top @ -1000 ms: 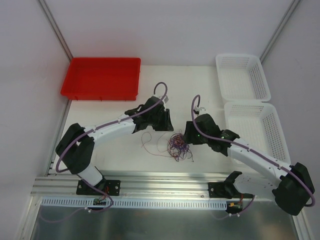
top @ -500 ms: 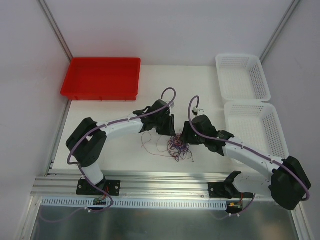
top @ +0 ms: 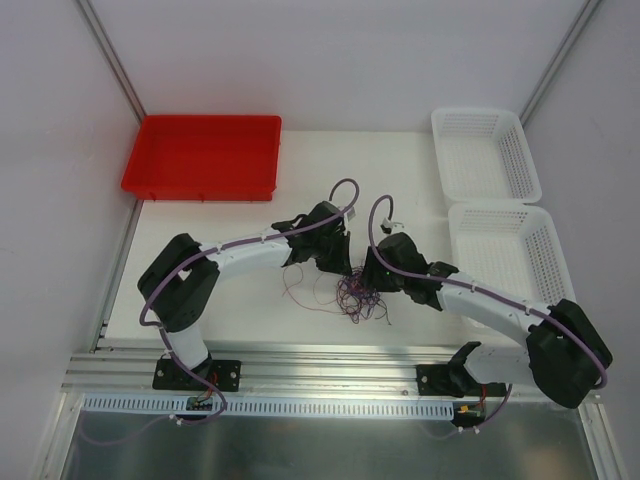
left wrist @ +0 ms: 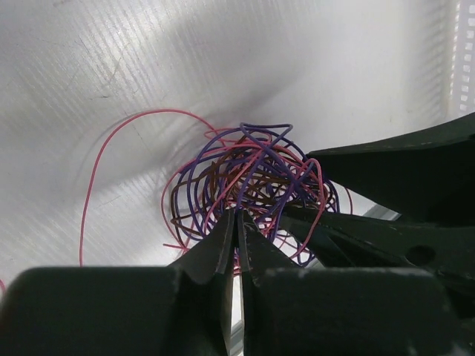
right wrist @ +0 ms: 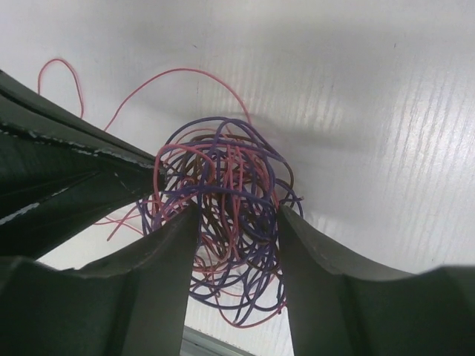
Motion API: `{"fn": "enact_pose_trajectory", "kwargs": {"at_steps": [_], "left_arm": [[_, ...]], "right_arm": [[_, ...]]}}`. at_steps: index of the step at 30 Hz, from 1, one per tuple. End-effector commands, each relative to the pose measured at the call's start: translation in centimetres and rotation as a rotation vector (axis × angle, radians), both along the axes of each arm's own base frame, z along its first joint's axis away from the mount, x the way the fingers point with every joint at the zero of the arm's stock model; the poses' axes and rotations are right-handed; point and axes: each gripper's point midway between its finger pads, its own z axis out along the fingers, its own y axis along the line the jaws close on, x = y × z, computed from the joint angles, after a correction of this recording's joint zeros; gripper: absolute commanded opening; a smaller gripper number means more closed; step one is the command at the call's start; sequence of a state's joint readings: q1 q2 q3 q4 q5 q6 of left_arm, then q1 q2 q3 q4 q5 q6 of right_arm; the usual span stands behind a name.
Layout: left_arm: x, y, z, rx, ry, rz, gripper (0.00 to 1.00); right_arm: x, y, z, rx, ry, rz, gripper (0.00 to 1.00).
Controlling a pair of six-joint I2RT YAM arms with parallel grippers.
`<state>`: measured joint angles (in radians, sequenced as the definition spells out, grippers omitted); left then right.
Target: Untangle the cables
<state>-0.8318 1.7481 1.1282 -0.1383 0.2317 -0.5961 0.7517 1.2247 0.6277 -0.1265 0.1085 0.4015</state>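
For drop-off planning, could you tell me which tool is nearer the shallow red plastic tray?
Left. The left tool, shut beside the purple-and-pink wire tangle, lies right of the shallow red plastic tray; the right tool, open around that tangle, further right.

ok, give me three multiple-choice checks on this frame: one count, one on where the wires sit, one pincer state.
1. How many white baskets are there? A three; B one; C two.
2. Where is the wire tangle? A in the nearer basket; B on the table, between the left pincer and the right pincer; C in the farther basket.
3. The right pincer is: A open; B shut; C out of view.
Key: 1 C, two stand one behind the other along the right edge. 2 B, the top view shows it on the table between the two arm tips. 3 A, in its wrist view its fingers stand apart on either side of the tangle.
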Motion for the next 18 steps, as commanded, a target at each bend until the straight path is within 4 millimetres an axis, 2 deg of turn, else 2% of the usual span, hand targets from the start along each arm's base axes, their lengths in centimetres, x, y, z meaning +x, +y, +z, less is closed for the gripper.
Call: {"fn": "enact_pose_trajectory", "kwargs": {"at_steps": [1,5,6,7,8,9,11,12,13,14,15,17,18], "left_arm": [[0.2,-0.7,2.3,-0.042,-0.06,-0.025,0.0],[0.6,0.6,4.9,-0.055,-0.151,0.005,0.0],[0.7,1.4,6.7,-0.07,-0.196,0.026,0.0],[0.7,2.4,7.2,-0.052,-0.206,0.048,0.0],[1.6,3.7,7.7,-0.023,-0.242,0.109,0.0],[2.2,5.4,9.6,-0.037,-0.264,0.171,0.0],[2.9,8.7,10.1,-0.01,-0.25,0.283,0.0],[3.1,10.2,11.9,-0.043,-0.276,0.328,0.0],[3.9,12.7,11.7,-0.03,-0.275,0.405,0.0],[3.9,14.1,11.9,-0.027,-0.279,0.442,0.0],[3.9,15.9,13.4,-0.044,-0.317,0.499,0.0],[3.9,19.2,13.3,-0.013,-0.32,0.58,0.0],[3.5,20.4,14.3,-0.026,-0.344,0.608,0.0]], "right_arm": [[0.4,0.3,-0.4,0.007,-0.008,-0.017,0.48],[0.4,-0.7,-1.2,-0.04,0.003,-0.04,0.26],[0.5,-1.1,-1.3,-0.052,0.002,-0.054,0.22],[0.4,-1.6,-1.3,-0.066,0.006,-0.06,0.15],[0.3,-1.9,-1.4,-0.076,0.008,-0.066,0.12],[0.5,-2.5,-1.3,-0.086,0.008,-0.087,0.1],[0.3,-3.5,-1.1,-0.091,0.008,-0.105,0.03],[0.5,-4.2,-1.0,-0.093,0.006,-0.125,0.01],[0.4,-4.8,-1.1,-0.106,0.014,-0.137,0.01],[0.5,-5.2,-0.4,-0.1,-0.001,-0.146,0.01],[0.8,-6.1,-0.2,-0.11,-0.008,-0.165,0.01],[0.7,-6.9,0.8,-0.104,-0.024,-0.175,0.01],[0.9,-7.5,1.1,-0.105,-0.03,-0.178,0.01]]}}
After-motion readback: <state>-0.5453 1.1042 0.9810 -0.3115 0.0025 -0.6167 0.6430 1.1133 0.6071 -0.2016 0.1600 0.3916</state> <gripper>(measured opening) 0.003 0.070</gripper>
